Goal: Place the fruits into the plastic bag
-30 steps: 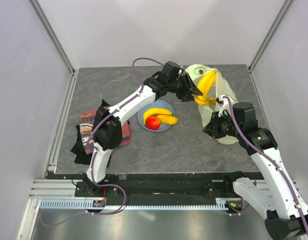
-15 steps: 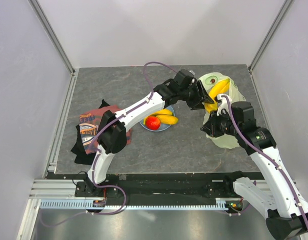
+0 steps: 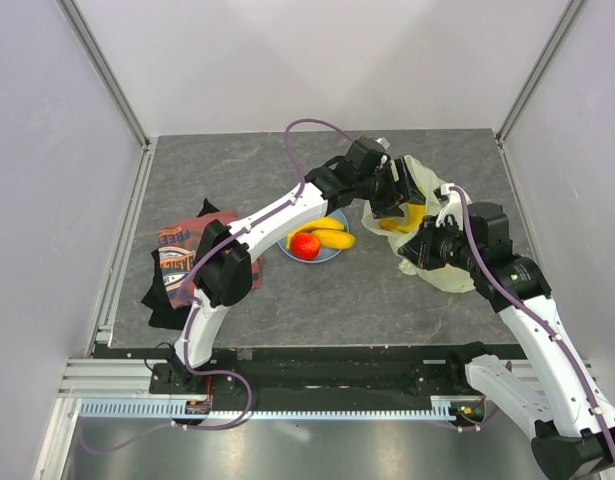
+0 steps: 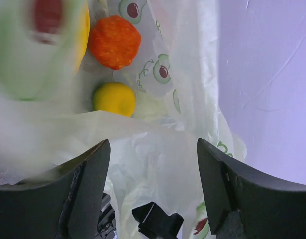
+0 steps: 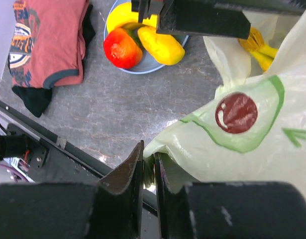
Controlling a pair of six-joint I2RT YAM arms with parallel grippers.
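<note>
Left wrist: left fingers (image 4: 88,189) spread, empty, over the plastic bag (image 4: 157,144); orange-red fruit (image 4: 114,41) and yellow fruit (image 4: 113,98) inside (unseen from overhead).
Right wrist: right fingers (image 5: 125,184) pinch the bag's edge.
Top external: bag on the surface's (image 3: 237,170) right, stretched far-to-near; banana (image 3: 332,238), lying left-right, and red fruit (image 3: 305,245) on the plate (image 3: 325,257).

Several fruits (image 4: 114,41) inside plastic bag (image 4: 157,164)
</note>
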